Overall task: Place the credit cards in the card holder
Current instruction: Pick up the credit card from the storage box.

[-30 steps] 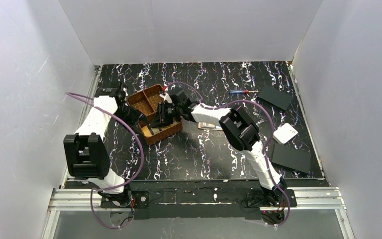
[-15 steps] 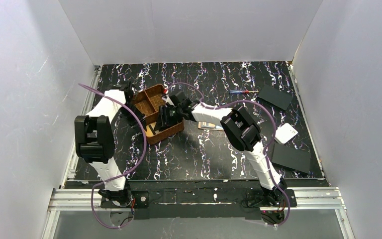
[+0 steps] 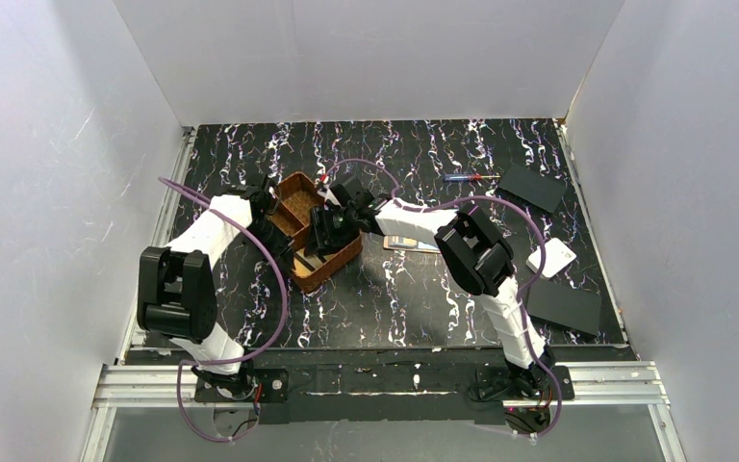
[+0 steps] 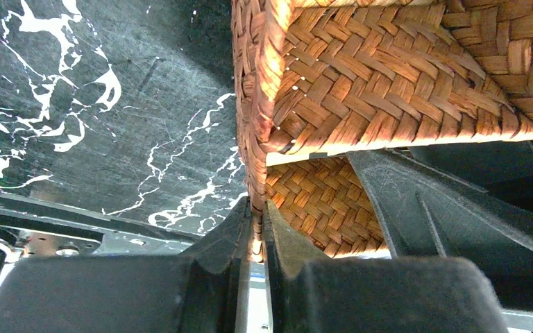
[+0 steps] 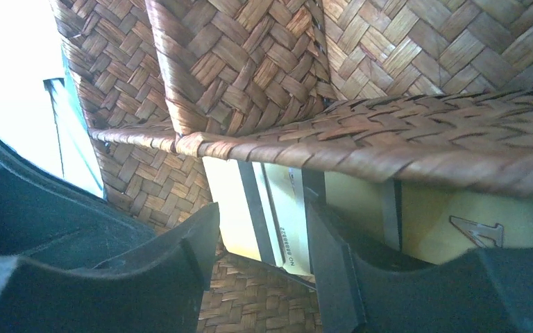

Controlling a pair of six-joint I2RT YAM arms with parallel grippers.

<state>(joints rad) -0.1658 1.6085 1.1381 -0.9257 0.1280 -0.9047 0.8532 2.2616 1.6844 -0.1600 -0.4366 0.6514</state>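
Lying in the near compartment of the tray [image 5: 250,62], cards [image 5: 225,208] are showing between the spread-apart, empty fingers of the right gripper [image 5: 262,218], while the left gripper [image 4: 258,218] is clenching the tray's wall.

Blocked at tray [image 4: 388,83] left wall by left gripper [image 4: 257,232], clamped on it; over near compartment by right gripper [image 5: 264,222], jaws apart. Passable across table [image 3: 385,308] in front.
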